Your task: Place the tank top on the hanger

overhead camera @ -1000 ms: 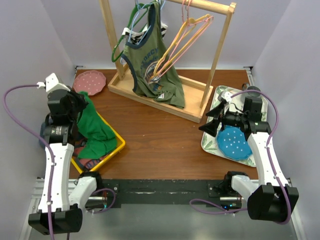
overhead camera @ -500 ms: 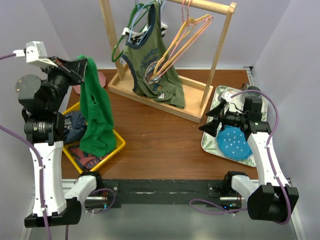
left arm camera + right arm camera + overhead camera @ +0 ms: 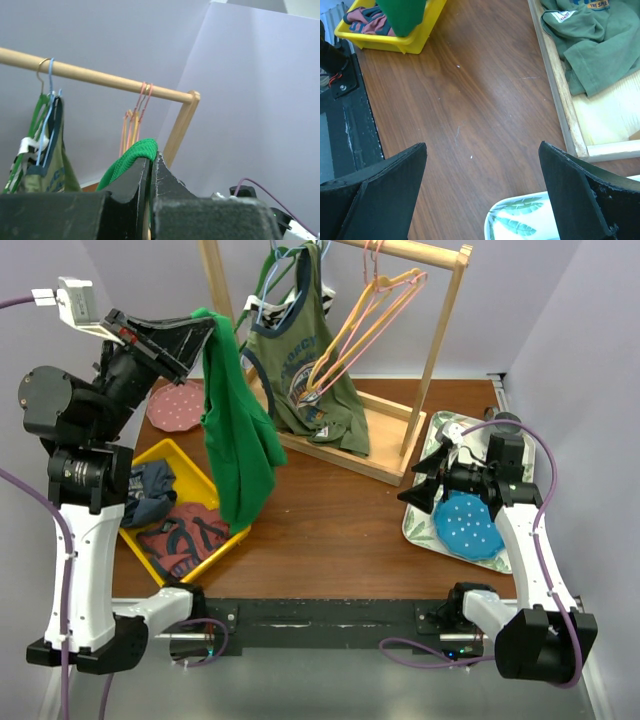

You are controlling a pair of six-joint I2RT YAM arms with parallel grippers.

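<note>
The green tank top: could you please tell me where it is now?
Top view, left side: the tank top dangles from the left gripper over the yellow bin, beside the wooden rack.

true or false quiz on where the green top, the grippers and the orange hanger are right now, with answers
The left gripper is shut on the plain bright green sleeveless tank top. True.
The tank top is already on a hanger. False: it hangs from the left gripper, hem over the yellow plastic bin.
The right gripper is open and empty. True.
The thin yellow-orange hanger is held by the right gripper. False: it hangs on the wooden rail.
</note>
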